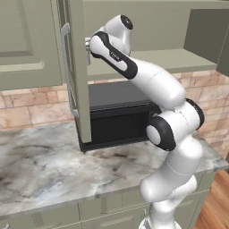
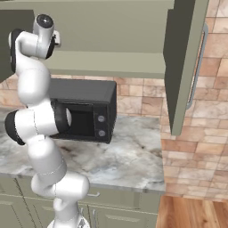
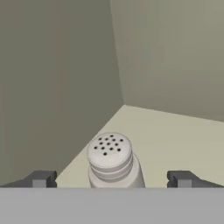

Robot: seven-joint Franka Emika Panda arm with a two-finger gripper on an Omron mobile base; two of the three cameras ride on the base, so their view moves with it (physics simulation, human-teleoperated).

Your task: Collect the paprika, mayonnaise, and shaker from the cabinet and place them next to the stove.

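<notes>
One small grey cylindrical shaker [image 3: 113,161], with a domed, perforated top, stands upright on the pale olive inner shelf [image 3: 175,135] of the olive grey-green wall cabinet [image 1: 129,27], near the shelf's back corner. The two-finger gripper [image 3: 111,179] is spread wide: its two dark fingertips [image 3: 40,179] stand one on either side of the shaker, each clear of it, so nothing is pinched or touched. Two panelled cabinet doors [image 1: 76,67] with long silver bar handles hang open. The white arm [image 1: 152,80] reaches up from the base into the cabinet opening, as the left and right base views show. One black microwave [image 2: 89,113] sits on the marbled grey-white stone counter [image 1: 40,170] below the cabinet, against the brick-pattern wall [image 2: 138,104]. Olive under-counter drawers [image 2: 124,209] run along the counter's front.
</notes>
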